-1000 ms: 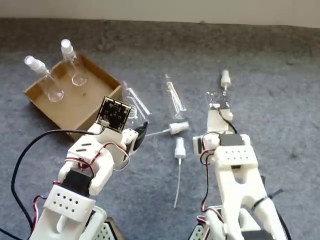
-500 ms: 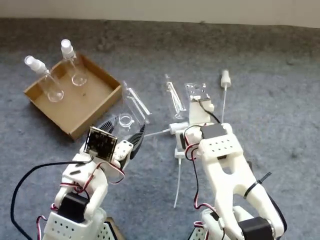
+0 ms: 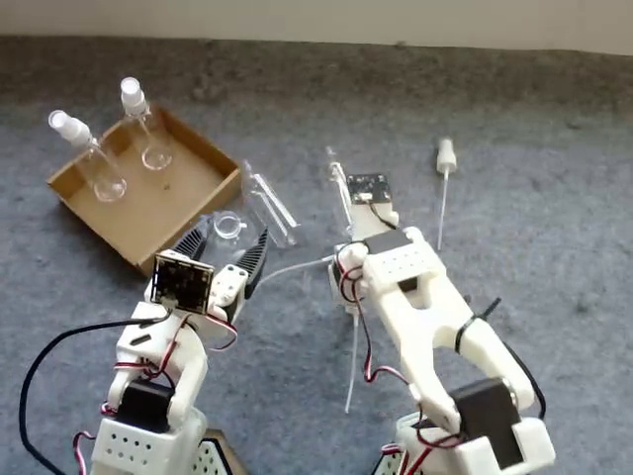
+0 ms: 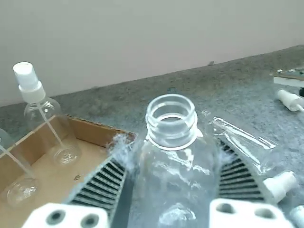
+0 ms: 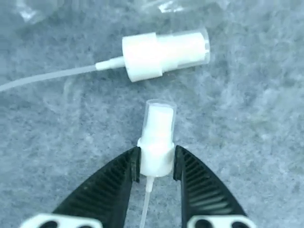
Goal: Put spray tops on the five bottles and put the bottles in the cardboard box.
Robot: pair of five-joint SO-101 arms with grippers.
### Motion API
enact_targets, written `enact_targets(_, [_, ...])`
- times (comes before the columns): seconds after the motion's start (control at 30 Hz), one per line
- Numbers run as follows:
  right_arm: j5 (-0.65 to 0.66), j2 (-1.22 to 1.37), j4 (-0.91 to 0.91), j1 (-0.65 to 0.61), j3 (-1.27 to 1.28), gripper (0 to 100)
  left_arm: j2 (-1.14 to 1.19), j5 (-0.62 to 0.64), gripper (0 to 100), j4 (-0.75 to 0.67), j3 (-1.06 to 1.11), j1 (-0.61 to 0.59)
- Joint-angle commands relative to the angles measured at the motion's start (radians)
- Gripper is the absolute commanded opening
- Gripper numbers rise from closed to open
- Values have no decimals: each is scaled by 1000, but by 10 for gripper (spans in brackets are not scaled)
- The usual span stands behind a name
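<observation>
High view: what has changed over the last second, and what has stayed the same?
The left gripper shifted slightly toward the cardboard box and still holds an open bottle upright. The right gripper swung left, away from the far spray top, and now straddles a nearer spray top. The two capped bottles in the box stayed put.

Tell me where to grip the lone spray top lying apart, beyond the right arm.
Grip the spray top at its thick white head, coming straight down with jaws across it: it lies flat, and its thin trailing tube looks too slender to hold.
</observation>
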Motion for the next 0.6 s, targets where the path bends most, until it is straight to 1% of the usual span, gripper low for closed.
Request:
enact_targets(0.0, [-14, 50, 61, -12, -122, 110, -10, 5, 73, -121, 38, -31])
enact_targets(0.13, [-14, 116, 61, -8, -157, 110, -10, 5, 73, -180, 77, -30])
enact_targets(0.3, [-9, 180, 61, -13, -160, 117, -10, 5, 73, -181, 79, -30])
enact_targets(0.43, [-12, 199, 62, -8, -160, 204, -10, 5, 73, -181, 79, -30])
enact_targets(0.5, [-12, 197, 62, -8, -160, 196, -10, 5, 73, -181, 79, -30])
enact_targets(0.57, [-11, 197, 62, -7, -160, 166, -10, 5, 73, -181, 79, -30])
